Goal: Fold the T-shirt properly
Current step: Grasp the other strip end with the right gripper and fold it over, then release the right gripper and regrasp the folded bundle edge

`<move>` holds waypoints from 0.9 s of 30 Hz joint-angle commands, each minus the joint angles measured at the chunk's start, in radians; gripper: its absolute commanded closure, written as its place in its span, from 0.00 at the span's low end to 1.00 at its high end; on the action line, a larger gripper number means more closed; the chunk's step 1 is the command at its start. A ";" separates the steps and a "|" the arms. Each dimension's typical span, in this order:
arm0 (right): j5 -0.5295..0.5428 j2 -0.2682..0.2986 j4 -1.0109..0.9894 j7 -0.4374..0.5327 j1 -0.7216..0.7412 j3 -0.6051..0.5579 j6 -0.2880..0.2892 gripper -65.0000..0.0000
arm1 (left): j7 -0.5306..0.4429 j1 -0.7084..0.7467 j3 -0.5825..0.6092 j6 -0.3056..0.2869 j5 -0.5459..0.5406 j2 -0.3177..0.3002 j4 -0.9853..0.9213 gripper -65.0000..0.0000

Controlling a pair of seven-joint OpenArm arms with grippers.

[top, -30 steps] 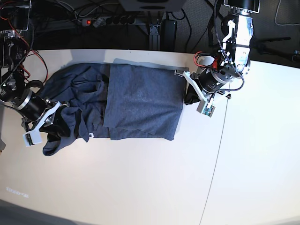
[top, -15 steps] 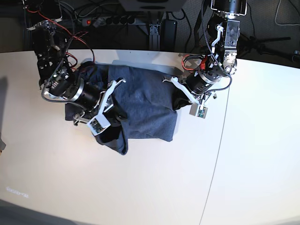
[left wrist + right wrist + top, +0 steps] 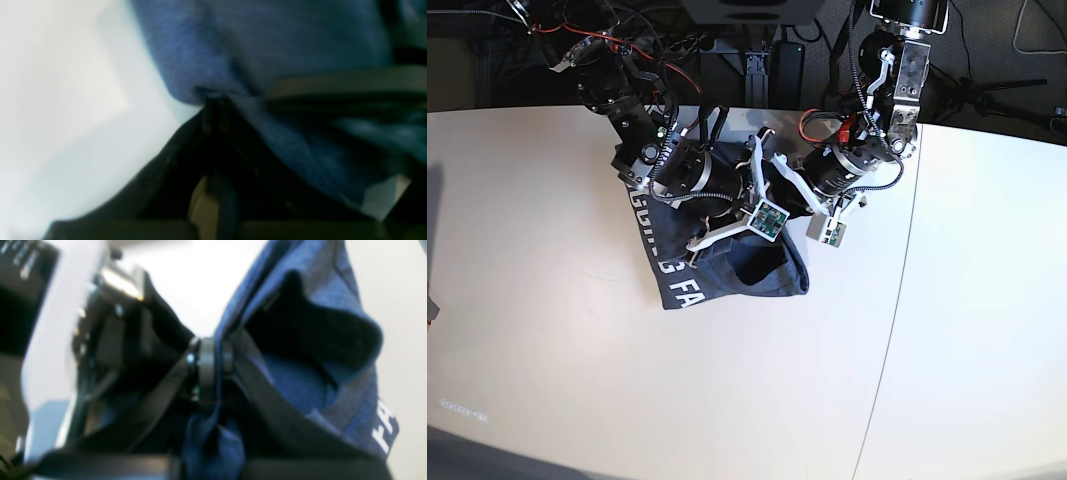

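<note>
So the T-shirt (image 3: 727,262) is bunched up mid-bench right now, half off the surface, with the white lettering (image 3: 659,262) showing along its left edge. A second ago it was spread out plain-side up and way wider, so I've basically swung the left half over onto the right half. That looks like the big sideways fold happening.

My right pincer (image 3: 208,368) is clenched on a fold of blue cloth; you can see the fabric pinched right at the tips in the wrist view. It's travelled all the way from the far left edge of the shirt to the middle. My left pincer (image 3: 213,115) is clamped on cloth too, at the shirt's right side, and it's shifted inward a bit.

The two arms are crowded nearly against each other over the shirt (image 3: 772,195), which is kinda tight. My guess is the next bit is laying the carried half down flat and letting go. Risk is it lands rumpled, since the lower part (image 3: 767,275) is sagging open like a pocket. White bench (image 3: 577,380) around it.
</note>
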 commanded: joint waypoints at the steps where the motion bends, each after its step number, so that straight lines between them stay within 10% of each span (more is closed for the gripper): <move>1: -0.007 -0.003 0.010 0.028 0.013 -0.019 0.015 1.00 | 0.144 0.025 0.022 -0.009 0.063 0.000 -0.023 1.00; 17: -0.050 -0.001 -0.002 0.026 0.010 -0.060 0.015 1.00 | 0.252 0.023 -0.170 -0.053 -0.095 -0.006 0.047 1.00; 27: 0.040 -0.002 -0.002 0.027 0.010 -0.060 0.015 0.78 | 0.309 0.026 -0.328 -0.079 -0.253 -0.110 0.095 1.00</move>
